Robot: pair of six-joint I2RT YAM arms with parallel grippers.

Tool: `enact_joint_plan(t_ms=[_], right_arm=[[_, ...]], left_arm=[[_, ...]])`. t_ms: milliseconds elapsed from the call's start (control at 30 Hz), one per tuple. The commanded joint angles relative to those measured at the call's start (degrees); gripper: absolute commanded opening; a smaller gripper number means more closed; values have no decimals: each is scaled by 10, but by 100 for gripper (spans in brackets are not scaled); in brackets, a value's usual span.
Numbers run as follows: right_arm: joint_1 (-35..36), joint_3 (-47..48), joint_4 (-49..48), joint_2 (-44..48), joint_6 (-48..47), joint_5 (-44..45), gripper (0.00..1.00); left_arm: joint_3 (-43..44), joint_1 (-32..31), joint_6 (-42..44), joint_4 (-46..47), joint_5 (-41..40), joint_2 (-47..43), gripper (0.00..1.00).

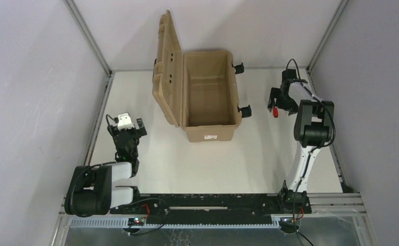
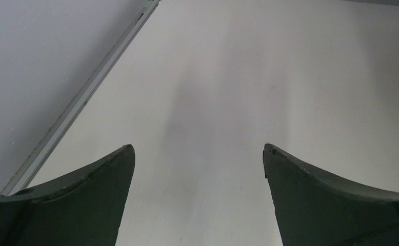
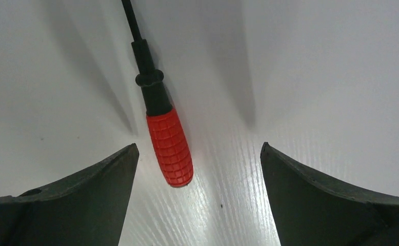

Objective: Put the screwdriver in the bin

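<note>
Hovering low over the white table (image 1: 197,164), the right gripper (image 3: 197,148) has its two dark fingers (image 3: 84,195) spread wide, and nothing is held between them. The small screwdriver with the red ribbed plastic handle and thin black shaft (image 3: 154,97) lies flat on the table in the gap between these fingers. It is not in the middle of the gap. In the right wrist view the handle is much closer to the finger on the left of the picture, but it does not touch it.

The long axis of the tool runs almost straight away from the wrist camera, with a small lean. The red handle end is near the fingertips and the shaft points away, out of the top of the picture. So the fingers stand on both sides of the handle, across its length, and I judge that a closing move would meet the handle from the sides.

Seen from above, the screwdriver is to the right of the large tan plastic bin (image 1: 210,134), near it but apart. The bin's hinged lid (image 1: 167,72) stands open. The right arm is clearly the nearer one. The left gripper (image 1: 128,123) is on the other side of the bin, also with spread fingers and empty.
</note>
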State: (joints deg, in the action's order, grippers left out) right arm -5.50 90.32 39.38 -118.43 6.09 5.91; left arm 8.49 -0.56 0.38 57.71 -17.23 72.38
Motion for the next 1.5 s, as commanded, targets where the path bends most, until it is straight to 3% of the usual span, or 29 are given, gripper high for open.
enact_joint_plan(t_ms=[0, 67, 100, 200, 333, 733, 1000, 1233, 1467], right_arm=[[-1, 31, 26, -24, -26, 5, 94], [0, 29, 25, -36, -27, 1, 88], [0, 29, 25, -41, -31, -4, 80], [0, 22, 22, -44, -36, -13, 39], [0, 17, 15, -25, -46, -19, 0], [-1, 74, 131, 100, -18, -8, 0], [9, 121, 175, 181, 10, -53, 0], [52, 155, 161, 231, 31, -204, 0], [168, 210, 110, 217, 63, -304, 0]], left_arm=[[25, 4, 0, 29, 8, -2, 100], [25, 4, 0, 29, 8, -1, 100], [25, 4, 0, 29, 8, -2, 100], [25, 4, 0, 29, 8, -1, 100], [25, 4, 0, 29, 8, -1, 100], [25, 4, 0, 29, 7, -2, 100], [25, 4, 0, 29, 8, -1, 100], [25, 4, 0, 29, 8, -1, 100], [25, 4, 0, 29, 8, -1, 100]])
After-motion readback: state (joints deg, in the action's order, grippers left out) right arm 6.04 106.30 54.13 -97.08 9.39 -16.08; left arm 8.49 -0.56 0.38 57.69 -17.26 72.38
